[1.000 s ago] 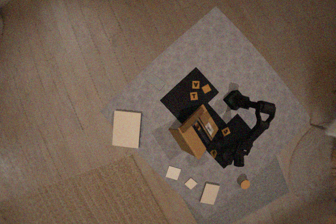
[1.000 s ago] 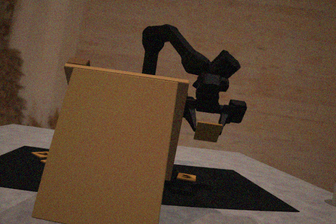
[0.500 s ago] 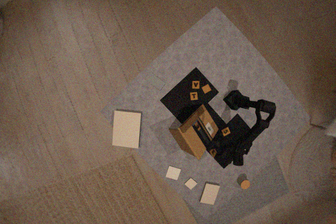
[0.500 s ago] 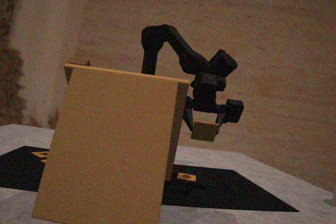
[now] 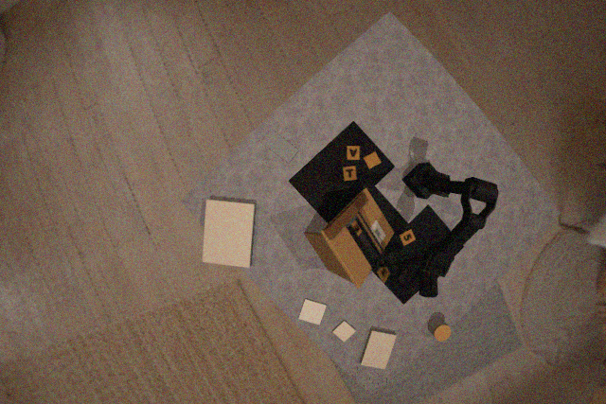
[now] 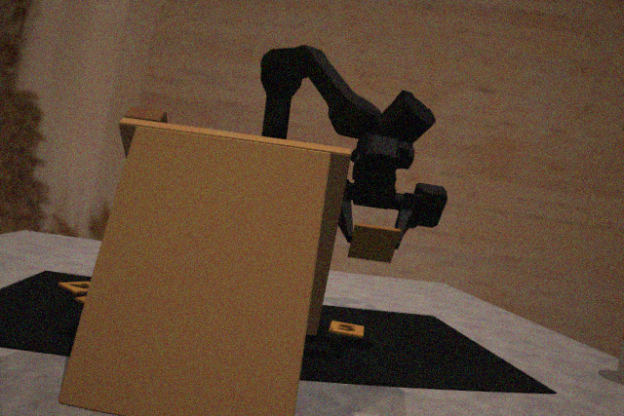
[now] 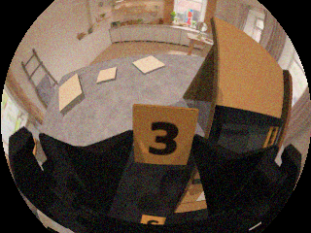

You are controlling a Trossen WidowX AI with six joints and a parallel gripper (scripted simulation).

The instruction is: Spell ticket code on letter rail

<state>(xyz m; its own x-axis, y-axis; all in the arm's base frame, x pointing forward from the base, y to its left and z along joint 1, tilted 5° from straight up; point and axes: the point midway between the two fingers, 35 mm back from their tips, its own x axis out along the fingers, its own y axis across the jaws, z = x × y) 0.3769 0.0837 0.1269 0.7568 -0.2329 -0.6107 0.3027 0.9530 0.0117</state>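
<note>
My gripper (image 5: 383, 271) (image 6: 373, 239) (image 7: 163, 138) is shut on an orange tile marked 3 (image 6: 372, 245) (image 7: 164, 121), held raised and upright beside the board's lower-right side in the top view. The orange board (image 5: 337, 254) (image 6: 201, 270) (image 7: 250, 73) leans, with its dark rail facing the ticket (image 5: 378, 231), whose print is too blurred to read. One tile (image 5: 356, 228) (image 7: 273, 137) sits in the rail; its letter is unclear. Tiles marked A (image 5: 352, 152) and T (image 5: 349, 173), a blank-looking tile (image 5: 371, 160), and one reading 5 or S (image 5: 407, 237) (image 6: 346, 329) (image 7: 153, 219) lie loose.
Dark mats (image 5: 318, 179) (image 6: 428, 356) lie on the grey counter under the loose tiles. Pale slabs (image 5: 311, 311) (image 5: 344, 331) (image 5: 378, 348) and an orange-topped cylinder (image 5: 442, 332) stand beyond the board. A larger pale block (image 5: 228, 233) is at the left.
</note>
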